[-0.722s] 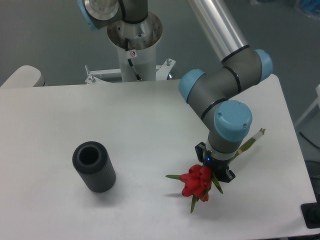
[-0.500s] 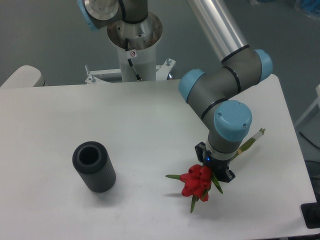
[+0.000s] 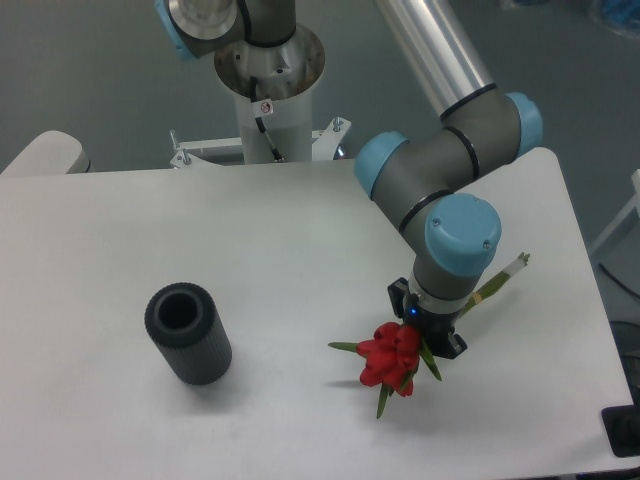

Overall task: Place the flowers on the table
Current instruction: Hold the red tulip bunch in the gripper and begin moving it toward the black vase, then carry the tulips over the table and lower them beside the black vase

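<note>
The table fills most of the view, white with rounded corners, its far edge against the arm's pedestal. Over its right half the arm reaches down from above, and against the frames half a second and more ago its elbow and wrist joints have shifted a little toward the left and the wrist has turned slightly. The blue-capped wrist now sits a touch nearer the table's middle.

The vase, dark, ribbed and upright with its mouth open, stands in the left half toward the near edge, in the same spot as before and well apart from everything else.

The flowers have moved with the wrist, a small way left and very slightly toward the far edge. The red blooms lie low over the table in the right half, near the near edge, with green leaves splaying left and downward. The stems run up and right behind the wrist, and their pale banded end pokes out toward the right edge. Whether the blooms touch the surface I cannot tell.

The gripper is mostly hidden under the wrist; its dark fingers are clenched on the stems just behind the blooms, still holding the bunch.
</note>
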`<move>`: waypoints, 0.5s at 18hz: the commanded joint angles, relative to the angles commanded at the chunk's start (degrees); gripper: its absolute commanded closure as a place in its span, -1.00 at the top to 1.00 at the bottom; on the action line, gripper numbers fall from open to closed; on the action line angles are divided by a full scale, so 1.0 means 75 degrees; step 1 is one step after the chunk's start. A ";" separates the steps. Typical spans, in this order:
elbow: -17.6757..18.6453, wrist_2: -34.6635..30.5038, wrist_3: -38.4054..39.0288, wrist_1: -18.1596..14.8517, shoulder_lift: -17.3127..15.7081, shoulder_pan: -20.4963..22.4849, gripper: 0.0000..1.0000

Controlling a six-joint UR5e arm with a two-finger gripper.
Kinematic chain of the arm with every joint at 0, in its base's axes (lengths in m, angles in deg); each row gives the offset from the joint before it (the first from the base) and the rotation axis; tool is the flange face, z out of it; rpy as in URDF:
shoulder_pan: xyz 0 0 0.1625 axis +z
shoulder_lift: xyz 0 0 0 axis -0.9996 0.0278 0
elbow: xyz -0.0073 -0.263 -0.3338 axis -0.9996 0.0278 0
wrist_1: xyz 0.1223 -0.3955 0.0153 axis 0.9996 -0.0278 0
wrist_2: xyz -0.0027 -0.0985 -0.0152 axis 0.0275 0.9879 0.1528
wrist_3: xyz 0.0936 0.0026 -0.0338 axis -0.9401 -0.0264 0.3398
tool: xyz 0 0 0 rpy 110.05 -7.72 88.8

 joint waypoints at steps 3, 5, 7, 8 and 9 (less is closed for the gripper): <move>0.0493 0.0023 -0.0622 0.0023 -0.0398 0.0012 -0.55; 0.0739 0.0023 -0.0775 0.0024 -0.0598 0.0012 -0.54; 0.1032 0.0035 -0.0985 0.0024 -0.0808 -0.0012 -0.54; 0.1230 0.0035 -0.1172 0.0035 -0.0926 -0.0012 -0.54; 0.1406 0.0058 -0.1337 0.0035 -0.1031 -0.0035 -0.53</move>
